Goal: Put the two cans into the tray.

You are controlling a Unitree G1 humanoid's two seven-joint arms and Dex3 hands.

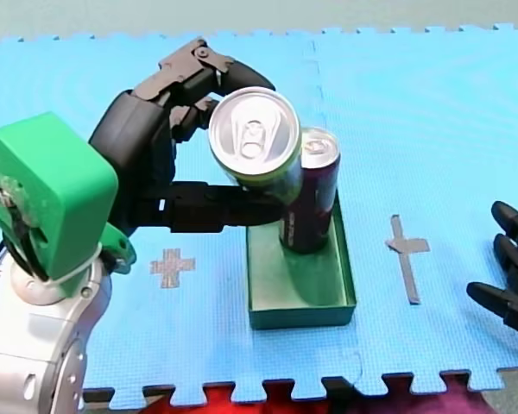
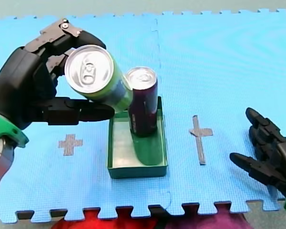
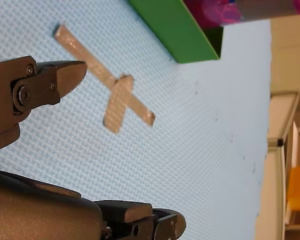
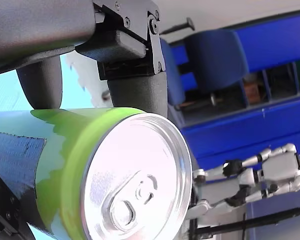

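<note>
The left hand (image 1: 155,138) has its fingers (image 1: 216,209) clamped on the green can (image 1: 255,142), which is tilted over the left rim of the tray (image 1: 300,312) just beside the upright purple can (image 1: 311,203), while the empty right hand (image 2: 267,152) is well off right.

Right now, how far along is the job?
Done: the purple can stands upright in the tray. In hand: the left hand grips the green can, tilted, raised beside the purple can. Left: set it in the tray and release. The right hand, holding nothing, is at the right edge of the mat.
</note>
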